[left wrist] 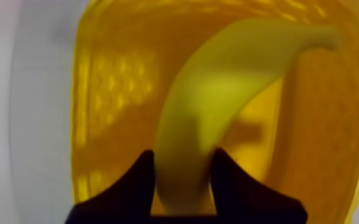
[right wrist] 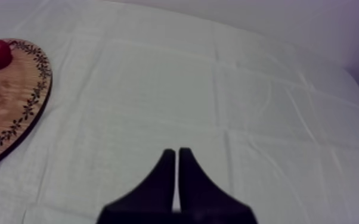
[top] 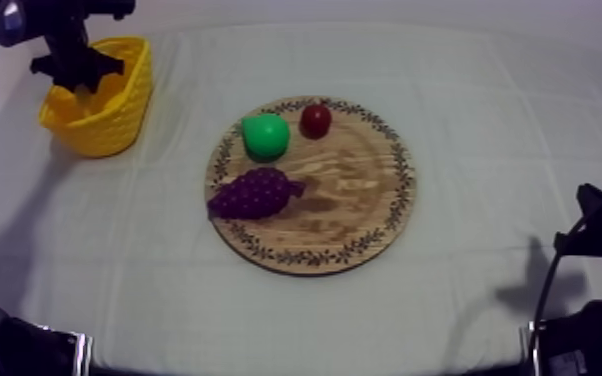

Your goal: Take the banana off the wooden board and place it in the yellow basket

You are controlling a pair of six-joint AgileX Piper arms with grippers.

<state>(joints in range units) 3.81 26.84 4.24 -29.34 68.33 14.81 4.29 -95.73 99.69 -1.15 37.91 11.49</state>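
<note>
Left wrist view: left tool [left wrist: 183, 159], two black fingers [left wrist: 128, 190] opening around the curved yellow toy banana [left wrist: 217, 89], above the interior of the yellow woven basket [left wrist: 110, 77] beneath it. Right wrist view: right tool [right wrist: 177, 154], fingers pressed together over the cloth-covered desk [right wrist: 247, 89]; round wooden board with patterned rim [right wrist: 15, 101] lies ahead, to one side.

Four toy fruits [top: 265, 135] [top: 315, 120] [top: 255, 193] [left wrist: 217, 101], one board [top: 350, 205], one basket [top: 105, 128].
</note>
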